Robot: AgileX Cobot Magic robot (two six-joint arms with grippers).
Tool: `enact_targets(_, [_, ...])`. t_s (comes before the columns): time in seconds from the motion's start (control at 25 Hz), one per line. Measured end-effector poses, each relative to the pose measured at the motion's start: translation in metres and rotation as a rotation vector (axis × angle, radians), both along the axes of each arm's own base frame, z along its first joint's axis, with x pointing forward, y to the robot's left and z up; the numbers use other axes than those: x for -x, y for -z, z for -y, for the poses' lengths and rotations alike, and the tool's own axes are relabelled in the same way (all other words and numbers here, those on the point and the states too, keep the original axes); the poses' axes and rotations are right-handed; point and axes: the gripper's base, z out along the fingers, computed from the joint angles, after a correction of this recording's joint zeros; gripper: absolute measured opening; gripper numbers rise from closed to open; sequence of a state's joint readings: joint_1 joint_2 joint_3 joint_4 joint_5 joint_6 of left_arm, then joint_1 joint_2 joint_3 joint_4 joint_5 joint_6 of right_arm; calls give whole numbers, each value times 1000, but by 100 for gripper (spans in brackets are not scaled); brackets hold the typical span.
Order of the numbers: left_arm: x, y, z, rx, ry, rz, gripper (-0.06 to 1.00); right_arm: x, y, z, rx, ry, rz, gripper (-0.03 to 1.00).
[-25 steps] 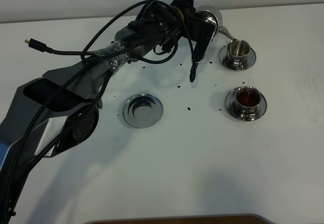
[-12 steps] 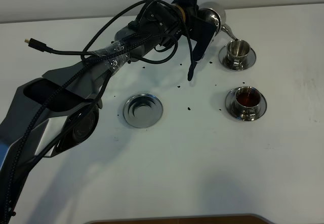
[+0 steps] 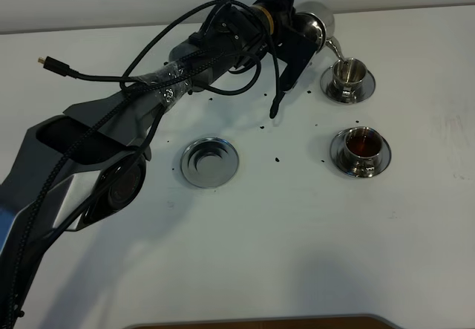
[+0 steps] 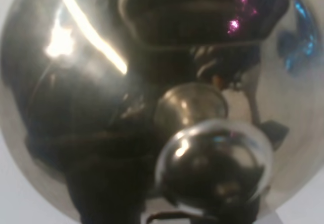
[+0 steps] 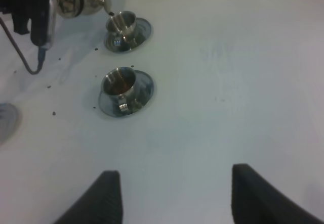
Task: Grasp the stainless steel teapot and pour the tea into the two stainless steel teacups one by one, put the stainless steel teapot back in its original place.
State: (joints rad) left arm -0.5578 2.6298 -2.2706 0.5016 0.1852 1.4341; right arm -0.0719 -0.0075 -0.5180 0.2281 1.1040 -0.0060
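**Operator:** Where is the pot, and what holds it?

**Guide:** Take the empty saucer (image 3: pixel 210 162) as your reference. The stainless steel teapot (image 3: pixel 315 18) is in the air, well beyond the saucer toward the back of the table and off to its right. The left gripper (image 3: pixel 288 30) has its fingers closed on the pot. The right gripper (image 5: pixel 177 198) has its fingers spread wide and holds nothing.

**Operator:** What changed in the last second?

**Guide:** The pot has swung farther from the saucer and tipped more. Its spout (image 3: pixel 335 47) now hangs over the rim of the rear teacup (image 3: pixel 347 71). The front teacup (image 3: pixel 361 145), right of the saucer, already holds tea. Treat this as the start of the second pour. You cannot yet tell whether tea is running. Note the dark drops (image 3: pixel 276 159) between the saucer and the cups, and tip slowly. The saucer lies bare for the return.
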Motion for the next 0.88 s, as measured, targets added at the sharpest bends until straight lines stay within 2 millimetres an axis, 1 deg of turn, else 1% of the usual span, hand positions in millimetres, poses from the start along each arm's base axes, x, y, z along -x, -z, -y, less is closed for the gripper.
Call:
enact_targets(0.2, [-1,12,4,3,37,30,24,0,0,0,0,0,0,48])
enact_targets(0.44, [-2,11,5,-10,60,62,24,0,0,0,0,0,0,48])
enact_targets(0.68, [-2,8,8,16,83,92,24,0,0,0,0,0,0,48])
enact_targets(0.88, [-2,8,8,-10,104,111,24,0,0,0,0,0,0,48])
